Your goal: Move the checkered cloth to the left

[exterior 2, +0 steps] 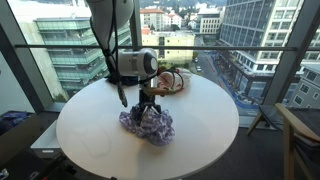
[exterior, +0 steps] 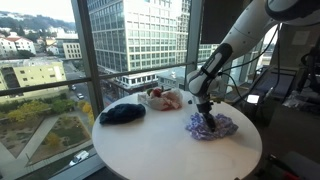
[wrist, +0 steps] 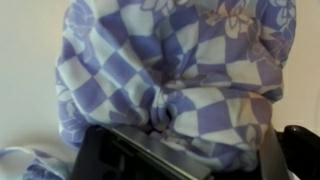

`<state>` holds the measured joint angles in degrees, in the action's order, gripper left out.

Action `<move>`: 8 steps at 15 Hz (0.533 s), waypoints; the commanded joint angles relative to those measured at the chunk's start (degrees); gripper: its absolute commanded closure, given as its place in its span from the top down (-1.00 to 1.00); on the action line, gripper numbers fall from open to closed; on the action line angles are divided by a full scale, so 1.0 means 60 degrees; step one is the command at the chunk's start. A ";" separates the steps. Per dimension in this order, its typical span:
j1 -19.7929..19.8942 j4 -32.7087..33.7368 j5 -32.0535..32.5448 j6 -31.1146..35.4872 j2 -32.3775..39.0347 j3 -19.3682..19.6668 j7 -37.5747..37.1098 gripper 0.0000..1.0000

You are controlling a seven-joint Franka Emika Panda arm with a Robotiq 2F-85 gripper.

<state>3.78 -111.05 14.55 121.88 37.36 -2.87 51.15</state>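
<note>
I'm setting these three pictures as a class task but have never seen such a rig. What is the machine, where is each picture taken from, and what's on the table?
This is a robot arm with an end effector, its grasping part, at the tip. Two pictures come from cameras apart from the robot, on different sides of a round white table by tall windows. The third comes from a camera on the wrist. On the table lie a purple-and-white checkered cloth, a dark blue cloth and a reddish-white bundle I cannot identify. The end effector reaches down into the checkered cloth; whether it has closed on it is unclear.
</note>
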 commanded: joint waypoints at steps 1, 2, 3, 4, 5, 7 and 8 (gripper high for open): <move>0.0055 0.0487 -0.0170 -0.0576 0.0371 -0.0024 -0.0100 -0.65; 0.0053 0.0501 -0.0218 -0.0791 0.0268 -0.0039 -0.0128 -0.74; 0.0061 0.0432 -0.0249 -0.0878 0.0058 -0.0050 -0.0176 -0.79; 0.0055 0.0298 -0.0264 -0.0922 -0.0204 -0.0039 -0.0305 -0.84; 0.0083 0.0135 -0.0293 -0.0945 -0.0512 -0.0039 -0.0386 -0.89; 0.0167 -0.0058 -0.0386 -0.0906 -0.0952 -0.0042 -0.0558 -0.79; 0.0226 -0.0128 -0.0466 -0.1033 -0.1180 -0.0043 -0.0577 -0.78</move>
<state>4.18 -109.43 13.41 117.06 35.45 -2.90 48.70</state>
